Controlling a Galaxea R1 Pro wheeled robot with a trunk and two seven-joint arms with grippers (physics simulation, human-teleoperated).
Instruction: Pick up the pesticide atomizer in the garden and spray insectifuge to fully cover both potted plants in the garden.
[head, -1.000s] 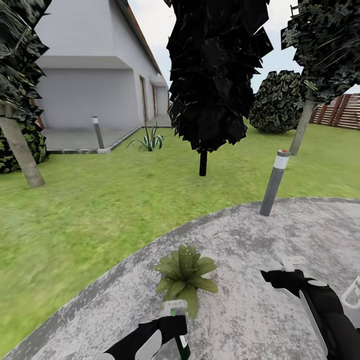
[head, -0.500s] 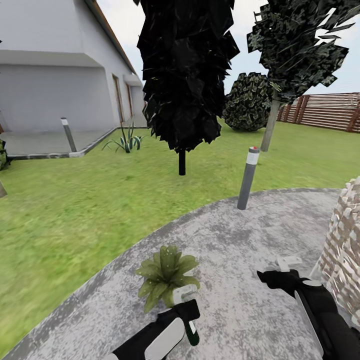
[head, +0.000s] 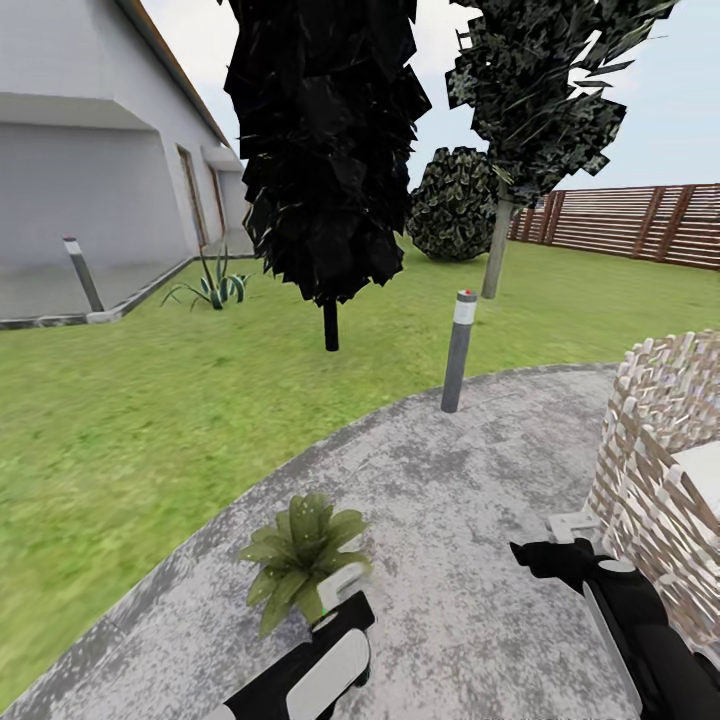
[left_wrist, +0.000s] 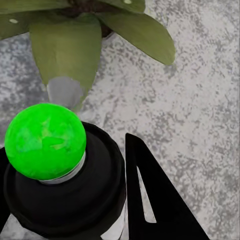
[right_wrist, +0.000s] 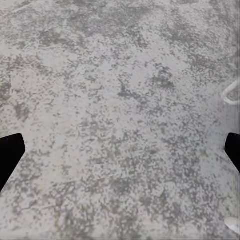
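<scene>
My left gripper (head: 342, 600) is clamped on the pesticide atomizer (left_wrist: 60, 175), held low. My right gripper (head: 562, 540) hangs with fingers spread.

Mottled grey patio (head: 470, 480), green lawn (head: 130, 420), brown slatted fence (head: 640, 220) — green speckled potted plant (head: 298, 550), bright-green-capped black atomizer (left_wrist: 60, 170).

Rough mottled stone patio (head: 470, 520), woven wicker seat (head: 660, 440), slatted wooden fence (head: 640, 222).

Place: a home garden, outdoors by day.
Ground: green lawn (head: 120, 420) around a mottled grey paved patio (head: 470, 520).
Building: white house (head: 90, 150) behind.
Boundary: brown slatted fence (head: 640, 222).
Planting: dark trees (head: 325, 150), round bush (head: 452, 205).
Fixtures: bollard lamp (head: 458, 350), wicker seat (head: 660, 440).
</scene>
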